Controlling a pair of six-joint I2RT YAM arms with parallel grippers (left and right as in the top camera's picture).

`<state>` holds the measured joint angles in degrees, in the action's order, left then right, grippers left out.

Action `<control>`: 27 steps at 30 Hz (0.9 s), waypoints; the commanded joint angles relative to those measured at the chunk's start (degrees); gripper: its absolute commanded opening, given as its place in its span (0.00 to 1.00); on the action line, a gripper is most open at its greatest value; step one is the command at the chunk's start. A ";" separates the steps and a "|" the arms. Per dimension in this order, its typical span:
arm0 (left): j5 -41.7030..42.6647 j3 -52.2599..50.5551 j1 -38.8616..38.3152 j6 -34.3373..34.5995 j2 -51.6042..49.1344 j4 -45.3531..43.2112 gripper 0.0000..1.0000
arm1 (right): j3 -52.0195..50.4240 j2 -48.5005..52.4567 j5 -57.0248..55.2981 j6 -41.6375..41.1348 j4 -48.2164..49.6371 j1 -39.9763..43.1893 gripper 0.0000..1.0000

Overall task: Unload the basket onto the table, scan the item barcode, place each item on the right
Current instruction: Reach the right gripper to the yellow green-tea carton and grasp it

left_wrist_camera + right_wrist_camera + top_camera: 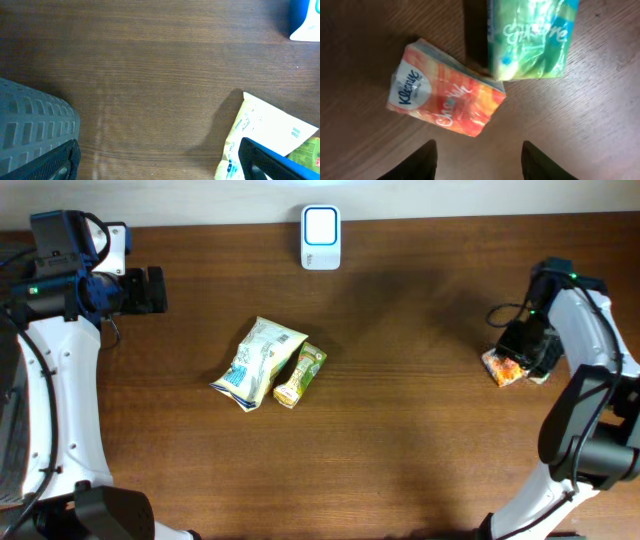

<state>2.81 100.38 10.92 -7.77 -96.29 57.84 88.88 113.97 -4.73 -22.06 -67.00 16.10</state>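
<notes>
Right gripper (481, 162) hangs over the orange plastic Kleenex pack (445, 95), fingers parted and empty (left gripper (158, 290) wide open, empty too), green plastic tissue pack (530, 40) just beside.

Left arm (55, 410) is running up the left side of the counter (400, 440), elbow bent. The left gripper (152, 290) is pointing down, tilted toward the centre, jaws standing wide apart. Right arm (590, 370) is arching in from the right edge. The right gripper (528, 348) is pointing straight down, low over the surface, jaws parted.
</notes>
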 commanded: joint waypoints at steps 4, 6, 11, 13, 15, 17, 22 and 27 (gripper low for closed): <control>0.61 0.17 0.24 -0.92 -0.46 -0.09 0.99 | 16.28 -1.16 27.65 20.98 -10.25 -3.93 0.53; 0.61 0.17 0.24 -0.92 -0.46 -0.09 0.99 | 16.94 -1.16 32.41 21.86 -10.19 -8.00 0.53; 0.61 0.17 0.24 -0.92 -0.46 -0.09 0.99 | 16.94 -1.16 32.57 21.84 -8.70 -18.45 0.54; 0.61 0.17 0.22 -0.92 -0.46 -0.09 0.99 | 16.94 -1.14 32.57 21.00 -7.21 -21.49 0.58; 0.61 0.17 0.24 -0.92 -0.46 -0.09 0.99 | 16.44 -0.96 32.57 16.04 -3.54 -25.16 0.57; 0.61 0.17 0.24 -0.92 -0.46 -0.09 0.99 | 15.72 -0.26 32.57 12.72 -0.57 -28.44 0.57; 0.61 0.17 0.24 -0.92 -0.46 -0.09 0.99 | 11.82 3.48 32.61 7.82 8.87 -39.06 0.61; 0.61 0.17 0.24 -0.92 -0.46 -0.09 0.99 | 11.78 7.21 30.25 4.52 16.94 -50.14 0.61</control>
<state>2.83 100.38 10.92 -7.77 -96.29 57.82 100.99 119.39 27.31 -14.33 -52.18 -29.71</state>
